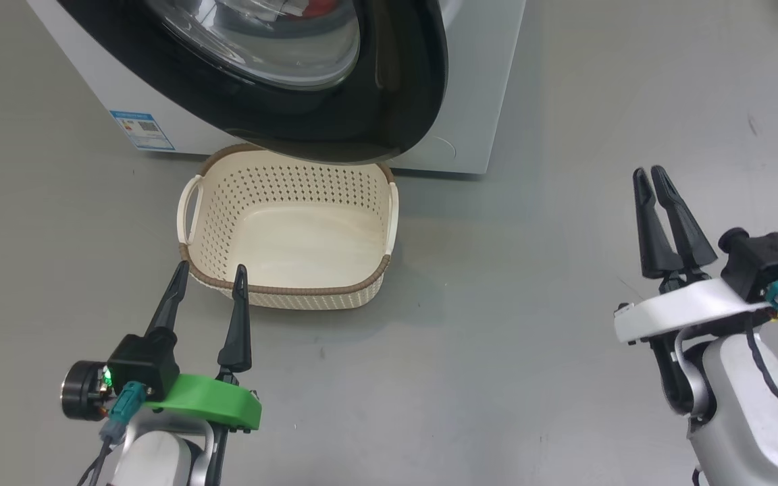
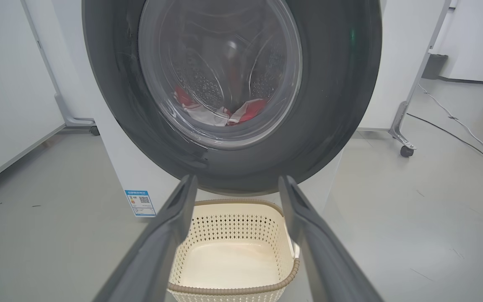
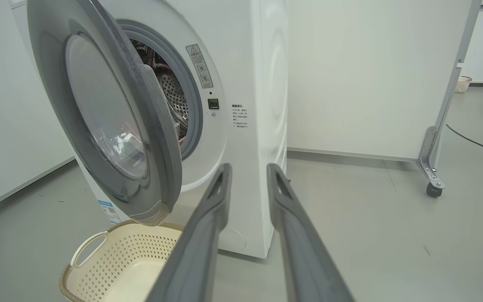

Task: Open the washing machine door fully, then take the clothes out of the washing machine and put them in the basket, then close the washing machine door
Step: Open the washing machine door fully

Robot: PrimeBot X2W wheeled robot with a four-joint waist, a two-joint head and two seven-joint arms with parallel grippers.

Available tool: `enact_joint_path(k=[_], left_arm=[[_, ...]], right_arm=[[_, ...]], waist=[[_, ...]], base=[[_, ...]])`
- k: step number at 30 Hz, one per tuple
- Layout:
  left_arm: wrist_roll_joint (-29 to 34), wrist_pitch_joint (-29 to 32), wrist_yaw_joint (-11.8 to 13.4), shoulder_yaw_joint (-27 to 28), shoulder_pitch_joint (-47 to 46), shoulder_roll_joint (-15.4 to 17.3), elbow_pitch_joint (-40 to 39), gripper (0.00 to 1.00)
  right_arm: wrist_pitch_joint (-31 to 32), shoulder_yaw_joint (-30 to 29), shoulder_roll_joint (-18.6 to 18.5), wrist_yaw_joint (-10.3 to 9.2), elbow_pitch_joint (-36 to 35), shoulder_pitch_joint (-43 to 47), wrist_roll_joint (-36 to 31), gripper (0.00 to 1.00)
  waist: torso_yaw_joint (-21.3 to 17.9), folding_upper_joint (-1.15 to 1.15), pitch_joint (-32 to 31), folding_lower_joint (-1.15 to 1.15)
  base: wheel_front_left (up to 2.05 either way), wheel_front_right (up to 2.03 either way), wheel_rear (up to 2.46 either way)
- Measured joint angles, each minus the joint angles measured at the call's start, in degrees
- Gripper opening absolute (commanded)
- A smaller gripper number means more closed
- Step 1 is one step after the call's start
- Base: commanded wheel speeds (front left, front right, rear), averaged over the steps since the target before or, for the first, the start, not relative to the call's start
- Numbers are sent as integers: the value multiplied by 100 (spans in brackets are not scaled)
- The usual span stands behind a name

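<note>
The left gripper (image 1: 211, 267) hovers low at the left, its jaws spread wide with nothing between them, tips just at the near rim of the basket (image 1: 281, 189). The basket sits on the grey floor (image 1: 531, 304) right in front of the washing machine (image 1: 483, 81), holding nothing, with a blue sticker (image 1: 142, 129) on the white front to its left. Above it the washing machine door (image 1: 402, 88) stands partly swung out, its black rim overhanging the basket's far edge. The clothes (image 2: 252, 110) lie inside the drum, seen red and white through the glass. Well to the right, the right gripper (image 1: 649, 171) hangs over bare floor, jaws drawn narrow, a slim gap, gripping nothing.
</note>
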Motion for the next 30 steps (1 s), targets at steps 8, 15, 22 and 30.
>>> enact_joint_path(k=[8, 15, 22, 30], left_arm=[[-2, 0, -45, -87, -207, -3, -69, 100], [-68, 0, -47, -234, -399, -10, -90, 100], [-255, 0, -53, -394, -599, -19, -108, 100], [-334, 0, -53, -535, -708, -30, -113, 100]], right_arm=[[528, -4, -193, 147, -159, -844, 322, 0], [1670, -149, 77, 245, -75, -1582, 1778, 0], [2934, -755, 511, 157, 304, -2313, 3533, 0], [3918, -1248, 497, -569, 630, -3362, 4324, 0]], waist=[[117, 0, 311, 0], [286, 0, 622, 0], [536, 0, 860, 0], [827, 0, 1075, 0]], base=[[0, 0, 0], [0, 0, 0], [0, 0, 0], [0, 0, 0]])
